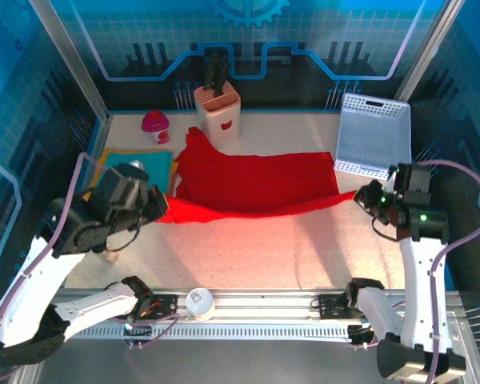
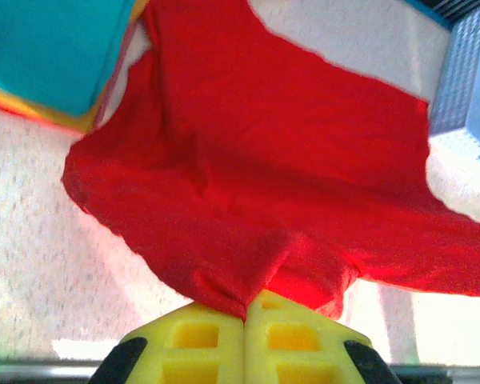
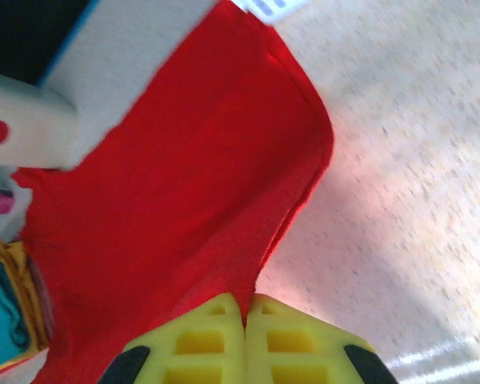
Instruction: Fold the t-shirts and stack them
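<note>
Stretching long from side to side over the table [image 1: 288, 248], the red t-shirt [image 1: 256, 180] runs between both tools: the left tool [image 1: 158, 210] pinches its left end, the right tool [image 1: 365, 196] its right end.

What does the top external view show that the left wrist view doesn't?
Top external adds the knife block, a small pink object, a can, and the right gripper holding the right corner of the red t-shirt. The left wrist view adds close detail: the left gripper, its yellow fingers shut on a bunched fold of the red cloth. Both share the spread red t-shirt, the folded teal shirt beside it, and the white basket.
</note>
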### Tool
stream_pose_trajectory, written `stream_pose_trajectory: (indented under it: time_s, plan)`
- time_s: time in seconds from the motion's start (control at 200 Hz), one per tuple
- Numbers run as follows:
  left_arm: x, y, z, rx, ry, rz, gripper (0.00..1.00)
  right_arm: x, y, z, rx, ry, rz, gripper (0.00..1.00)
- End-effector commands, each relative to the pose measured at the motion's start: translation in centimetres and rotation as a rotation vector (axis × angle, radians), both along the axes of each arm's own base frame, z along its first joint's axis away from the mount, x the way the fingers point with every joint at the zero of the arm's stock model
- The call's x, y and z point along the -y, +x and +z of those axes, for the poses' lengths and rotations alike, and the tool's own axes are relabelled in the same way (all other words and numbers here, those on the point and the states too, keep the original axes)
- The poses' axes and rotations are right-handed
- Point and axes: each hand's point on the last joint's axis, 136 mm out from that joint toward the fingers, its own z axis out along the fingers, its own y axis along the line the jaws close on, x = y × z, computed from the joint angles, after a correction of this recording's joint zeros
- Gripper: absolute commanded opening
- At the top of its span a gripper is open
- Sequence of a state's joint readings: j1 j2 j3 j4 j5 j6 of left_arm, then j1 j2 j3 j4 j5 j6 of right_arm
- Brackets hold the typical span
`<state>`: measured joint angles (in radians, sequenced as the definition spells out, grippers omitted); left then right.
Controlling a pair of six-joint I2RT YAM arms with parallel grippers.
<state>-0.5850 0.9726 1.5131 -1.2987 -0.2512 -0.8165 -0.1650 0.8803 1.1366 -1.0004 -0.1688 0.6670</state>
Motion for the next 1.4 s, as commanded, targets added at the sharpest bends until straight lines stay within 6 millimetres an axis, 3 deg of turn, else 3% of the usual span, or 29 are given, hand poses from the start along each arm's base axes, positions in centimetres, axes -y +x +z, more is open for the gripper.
stream_pose_trajectory:
  time_s: [0.0,0.13,0.21,0.295,0.45,0.59,0.72,0.971,1.151,1.266,1.396]
  plan:
    - [1.5,3.4,3.1,0.106,0.012,-0.136,0.00,-0.5,2.6,4.9,0.163,-0.020,0.072,0.00]
    - [2.9,7.1,6.8,0.205,-0.050,-0.203,0.00,-0.6,4.2,9.7,0.272,-0.064,0.109,0.00]
    - [3.8,8.3,11.0,0.306,-0.072,-0.254,0.00,-1.0,4.6,13.5,0.373,-0.100,0.147,0.00]
    - [4.3,8.4,15.9,0.423,-0.069,-0.307,0.00,-1.7,4.1,18.0,0.504,-0.146,0.184,0.00]
    - [4.6,5.9,23.3,0.646,-0.072,-0.406,0.00,-3.3,1.6,24.2,0.718,-0.203,0.276,0.00]
    - [4.6,2.4,27.3,0.823,-0.064,-0.492,0.00,-4.3,-1.3,27.7,0.845,-0.266,0.317,0.00]
    - [3.8,-1.3,30.4,1.006,-0.020,-0.540,0.00,-3.8,-4.3,30.4,0.942,-0.343,0.274,0.00]
    - [2.7,-6.2,34.1,1.265,0.020,-0.571,0.00,-3.1,-9.8,33.9,1.092,-0.393,0.168,0.00]
    - [2.3,-7.6,35.6,1.358,0.047,-0.570,0.00,-2.2,-12.5,35.6,1.148,-0.419,0.093,0.00]
    - [2.2,-5.9,35.9,1.350,0.093,-0.536,0.00,-2.0,-12.2,35.9,1.133,-0.405,0.082,0.00]
    - [3.1,-1.3,34.1,1.259,0.126,-0.518,0.00,-1.5,-8.7,33.6,0.999,-0.362,0.077,0.00]
